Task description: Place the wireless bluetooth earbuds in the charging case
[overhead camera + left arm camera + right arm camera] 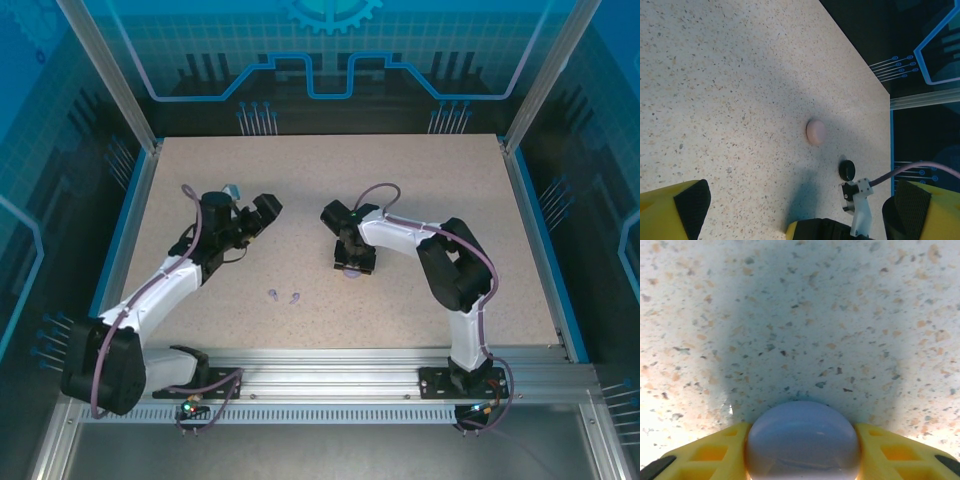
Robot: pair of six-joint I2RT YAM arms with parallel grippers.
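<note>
R end effector [802, 442] gripped lilac charging case [802, 430], low at counter [800, 315], mid-field; lid looked shut, not certain. Two lilac earbuds [273, 293] lay loose on counter, near case, to its L, not touching. L end effector [800, 200] spread wide, empty; pink case [816, 132] & black case [847, 169] ahead of it. Step, prob.: steadying case. Next needs lid open, then fine pinch on one earbud.

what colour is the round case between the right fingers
Pale lilac; the case shows best in the right wrist view.
</note>
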